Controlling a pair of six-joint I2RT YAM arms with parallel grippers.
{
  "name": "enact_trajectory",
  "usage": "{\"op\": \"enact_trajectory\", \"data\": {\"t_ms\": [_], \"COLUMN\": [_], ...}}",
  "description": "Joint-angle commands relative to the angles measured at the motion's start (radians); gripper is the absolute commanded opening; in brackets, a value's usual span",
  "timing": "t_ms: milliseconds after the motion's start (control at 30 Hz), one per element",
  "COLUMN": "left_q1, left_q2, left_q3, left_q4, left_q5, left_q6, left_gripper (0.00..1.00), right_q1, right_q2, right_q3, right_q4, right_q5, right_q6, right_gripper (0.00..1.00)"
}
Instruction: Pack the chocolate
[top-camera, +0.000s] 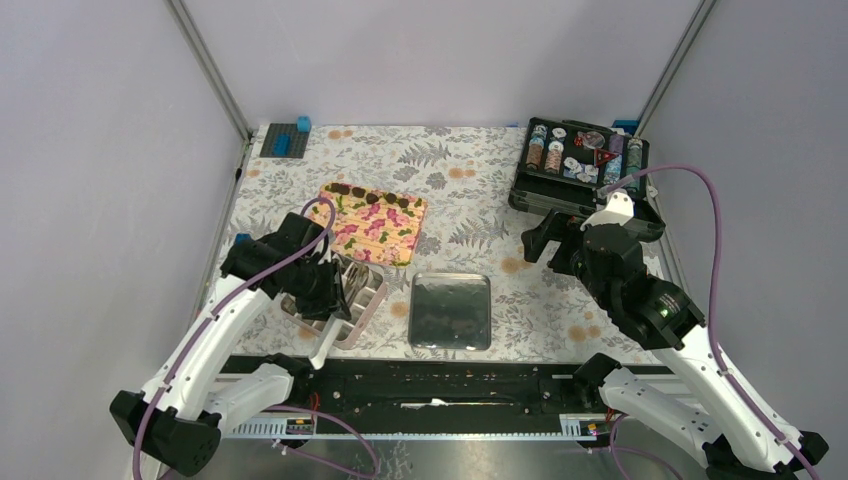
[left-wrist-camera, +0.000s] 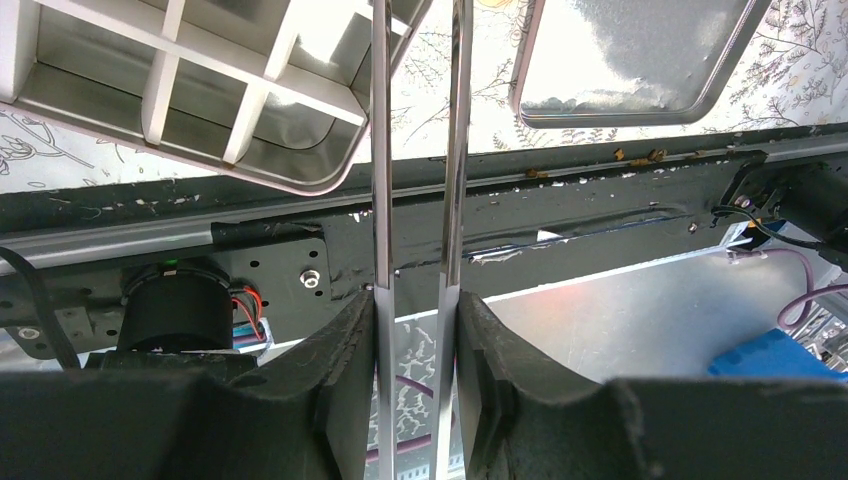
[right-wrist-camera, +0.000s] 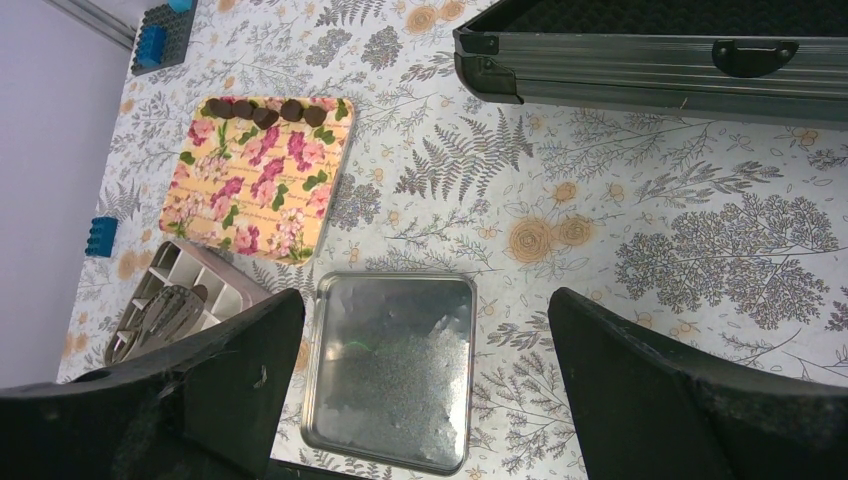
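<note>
Several dark brown chocolate pieces lie in a row along the far edge of a floral board; they also show in the right wrist view. The pink gridded box stands just in front of the board. My left gripper hovers over the box, shut on metal tongs whose two blades reach past the box's corner. A small dark spot shows in one compartment; I cannot tell what it is. My right gripper is open and empty, high up, behind and to the right of the metal tray.
The shallow metal tray sits front centre. An open black case of striped poker chips stands at the back right. A grey baseplate with blue bricks sits back left, and a blue brick at the left edge.
</note>
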Motion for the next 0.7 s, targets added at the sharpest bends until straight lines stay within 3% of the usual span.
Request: {"op": "enact_trajectory", "data": {"t_ms": [0,400,667], "left_q1": [-0.013,-0.040,-0.062], "left_q2": [0.005,0.030,0.046], "left_q3": [0.000,-0.016,-0.001], "left_q4": [0.035,0.053,0.056], "left_q5": [0.025,0.024,0.011], "left_q6": [0.009,0.005,-0.005], "left_gripper": [0.00,0.00,0.11], "right_q1": [-0.001,-0.003,-0.002], "right_q2": [-0.006,-0.010,-0.012], "right_q3": [-0.006,-0.013,-0.014], "right_q4": [0.031,0.031,0.029], "right_q5": [-0.006,-0.002,0.003], "right_q6": [0.001,0.000,-0.002], "right_gripper": [0.99,0.99,0.99]}}
